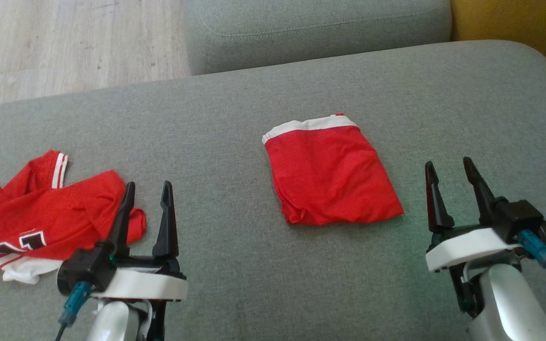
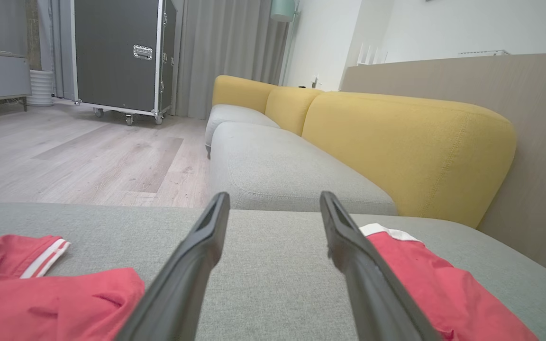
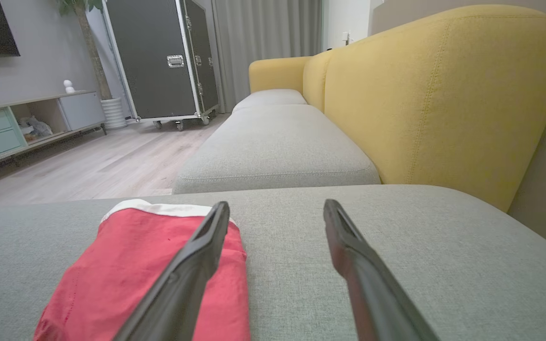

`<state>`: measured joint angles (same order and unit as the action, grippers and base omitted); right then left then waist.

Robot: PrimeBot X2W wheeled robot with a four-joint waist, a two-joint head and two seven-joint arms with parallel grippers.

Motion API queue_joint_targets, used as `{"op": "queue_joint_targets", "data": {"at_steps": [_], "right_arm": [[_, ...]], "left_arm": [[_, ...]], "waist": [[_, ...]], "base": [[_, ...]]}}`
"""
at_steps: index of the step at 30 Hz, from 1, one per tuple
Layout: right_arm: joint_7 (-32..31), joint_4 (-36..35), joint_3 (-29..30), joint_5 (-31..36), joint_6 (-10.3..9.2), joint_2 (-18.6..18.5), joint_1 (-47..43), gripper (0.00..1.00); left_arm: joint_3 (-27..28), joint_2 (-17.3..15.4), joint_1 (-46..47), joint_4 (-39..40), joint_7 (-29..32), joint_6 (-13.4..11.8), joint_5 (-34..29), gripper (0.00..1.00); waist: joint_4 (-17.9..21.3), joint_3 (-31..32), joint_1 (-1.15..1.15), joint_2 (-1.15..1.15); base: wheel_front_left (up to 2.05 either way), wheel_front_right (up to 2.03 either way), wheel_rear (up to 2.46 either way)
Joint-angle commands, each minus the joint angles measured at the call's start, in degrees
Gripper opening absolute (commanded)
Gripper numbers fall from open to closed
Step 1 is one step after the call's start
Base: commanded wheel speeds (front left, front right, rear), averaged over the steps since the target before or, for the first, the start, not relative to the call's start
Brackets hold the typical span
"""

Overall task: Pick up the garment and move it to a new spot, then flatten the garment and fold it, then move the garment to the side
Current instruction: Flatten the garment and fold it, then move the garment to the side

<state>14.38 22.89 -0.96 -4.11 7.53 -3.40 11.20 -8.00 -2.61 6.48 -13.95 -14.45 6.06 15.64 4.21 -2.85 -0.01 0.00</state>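
Folded garment (image 1: 332,173): red cloth with a white band along its far edge, lying as a flat, roughly rectangular packet on the grey seat cushion (image 1: 235,284), near the cushion's middle and a little toward the robot's right. Right gripper (image 1: 448,162): just to the right of the garment and slightly nearer the robot, apart from it, with a strip of bare cushion between the cloth's near right corner and the closer finger; its two dark fingers stand spread and hold nothing. In the right wrist view the garment lies left of the gripper's axis, its right edge passing behind the left finger (image 3: 192,265), and the gap between the fingers shows plain cushion. Left gripper (image 1: 149,183): well apart from the folded garment, on the robot's left, its fingers likewise spread and empty, placed over the right edge of a crumpled red jersey (image 1: 40,208) with white trim; whether it touches that cloth cannot be told. Surroundings: a second grey cushion (image 1: 311,28) beyond the first, a yellow backrest (image 1: 514,23) at the far right, a pale wooden floor (image 1: 64,47), and a black wheeled case (image 2: 116,57) across the room.
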Motion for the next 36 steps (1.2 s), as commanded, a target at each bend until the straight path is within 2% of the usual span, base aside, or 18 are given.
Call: {"op": "queue_joint_targets", "data": {"at_steps": [1, 8, 14, 27, 35, 36], "right_arm": [[0.62, -2.42, -1.57, -0.17, -0.04, 0.4, 1.27, 1.0], [0.62, -2.44, -1.99, -0.22, -0.04, 0.5, 1.42, 1.0], [-0.37, 1.89, -1.02, 0.07, -0.04, 0.51, 4.89, 1.0], [-10.0, 21.04, 0.8, -5.89, -0.04, 0.52, 17.64, 1.0], [-11.91, 29.45, -0.76, -5.57, -0.04, 0.51, 21.63, 1.0], [-12.11, 30.42, -1.23, -5.52, -0.04, 0.49, 22.07, 0.68]], "left_arm": [[1.99, -0.27, 1.26, 2.07, -0.55, 0.11, 0.17, 1.0], [1.74, -0.27, 1.6, 2.26, -0.55, 0.22, -0.1, 1.0], [0.61, -0.27, 2.87, 2.14, -0.55, 0.49, -0.68, 1.0], [-2.51, -0.27, 6.45, 0.99, -0.55, 0.95, -0.76, 1.0], [-3.14, -0.27, 7.06, 0.88, -0.55, 1.0, -0.73, 1.0], [-3.11, -0.27, 7.12, 0.87, -0.55, 1.0, -0.73, 1.0]], "waist": [[0.02, 0.04, 0.01, 0.0], [-0.6, -0.53, 0.01, 0.0], [-2.49, -3.19, 0.01, 0.0], [-8.15, -8.5, 0.01, 0.0], [-9.6, -9.56, 0.01, 0.0], [-9.65, -9.64, 0.01, 0.0]], "base": [[0.0, 0.0, 0.0], [0.0, 0.0, 0.0], [0.0, 0.0, 0.0], [0.0, 0.0, 0.0], [0.0, 0.0, 0.0], [0.0, 0.0, 0.0]]}}
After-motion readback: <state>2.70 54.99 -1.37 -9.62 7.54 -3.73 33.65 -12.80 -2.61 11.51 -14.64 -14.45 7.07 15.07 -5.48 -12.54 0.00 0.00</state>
